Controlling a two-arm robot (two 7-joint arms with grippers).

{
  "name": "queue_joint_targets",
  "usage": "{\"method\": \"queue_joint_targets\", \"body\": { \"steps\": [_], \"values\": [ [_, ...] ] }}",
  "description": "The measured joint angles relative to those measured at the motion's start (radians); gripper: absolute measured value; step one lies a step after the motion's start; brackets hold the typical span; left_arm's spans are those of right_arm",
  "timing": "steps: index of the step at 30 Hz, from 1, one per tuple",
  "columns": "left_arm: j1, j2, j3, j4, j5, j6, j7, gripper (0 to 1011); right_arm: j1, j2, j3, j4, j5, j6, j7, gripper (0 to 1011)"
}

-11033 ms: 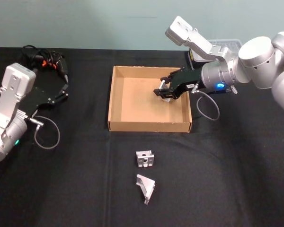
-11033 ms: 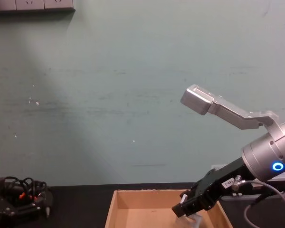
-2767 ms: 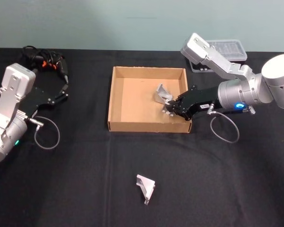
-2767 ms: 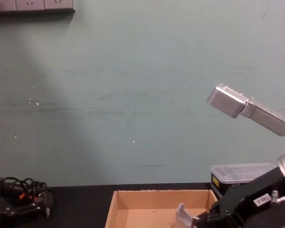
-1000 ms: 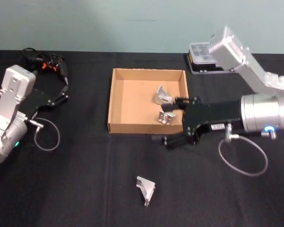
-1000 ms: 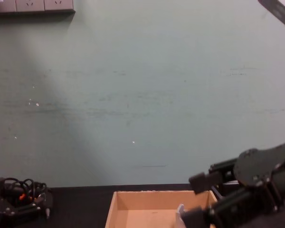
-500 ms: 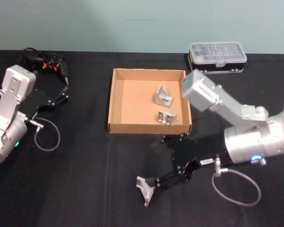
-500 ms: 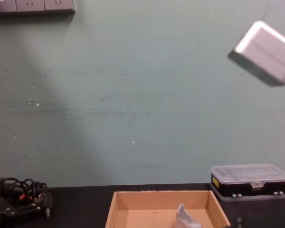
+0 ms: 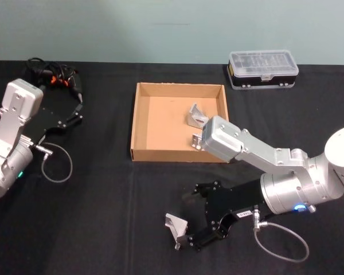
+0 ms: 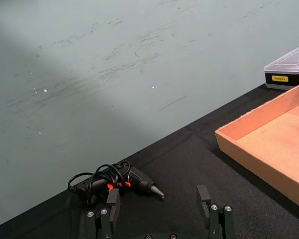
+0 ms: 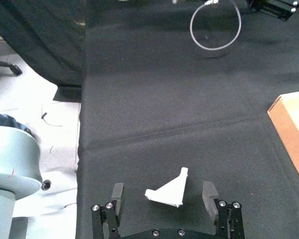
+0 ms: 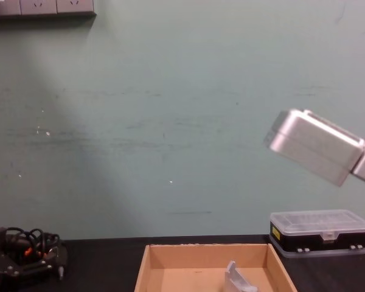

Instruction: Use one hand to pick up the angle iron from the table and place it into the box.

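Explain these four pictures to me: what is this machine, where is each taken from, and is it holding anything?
It is a two-armed robot at a black table. One picture looks down from its head, one looks forward from its chest, two come from cameras on its wrists. The right gripper is open, its fingers either side of a small angle iron lying on the table; nothing is held. Two similar metal pieces lie in the cardboard box. The left gripper is parked open at the left, near a corded tool. A clear-lidded case sits farther back, right of the box.
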Motion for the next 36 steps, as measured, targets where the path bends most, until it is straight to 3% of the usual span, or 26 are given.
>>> {"method": "queue_joint_targets", "body": {
  "steps": [20, 36],
  "values": [
    [0.0, 0.0, 0.0, 0.0, 0.0, 0.0, 0.0, 1000, 0.014, -0.045, -0.062, 0.033, -0.074, 0.01, 0.023, 1002],
    [0.0, 0.0, 0.0, 0.0, 0.0, 0.0, 0.0, 1000, 0.019, -0.056, -0.065, 0.056, -0.103, 0.014, 0.036, 1002]
  ]
}}
